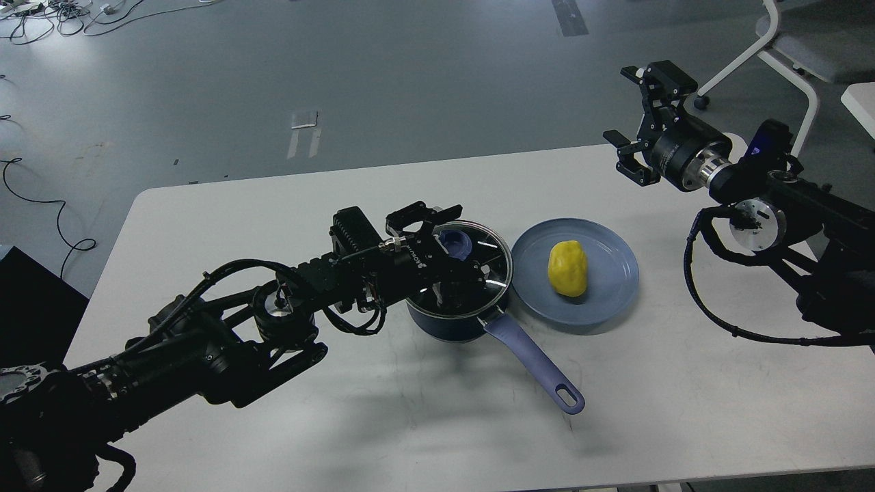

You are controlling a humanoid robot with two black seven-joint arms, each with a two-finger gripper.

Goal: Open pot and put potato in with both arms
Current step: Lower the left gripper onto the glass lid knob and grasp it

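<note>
A dark blue pot [442, 324] with a lavender handle [539, 363] stands mid-table. Its glass lid [493, 262] is on, with a blue knob [454, 242] at the centre. My left gripper [449, 244] hangs low over the lid, open, one finger on each side of the knob. I cannot tell whether the fingers touch it. A yellow potato [567, 268] lies on a blue plate [608, 295] right of the pot. My right gripper [625, 113] is open and empty, held high beyond the table's far right edge.
The white table [342, 417] carries the pot and plate near its middle. A white chair [800, 48] stands on the floor at the back right. Cables [41, 14] lie on the floor at the far left.
</note>
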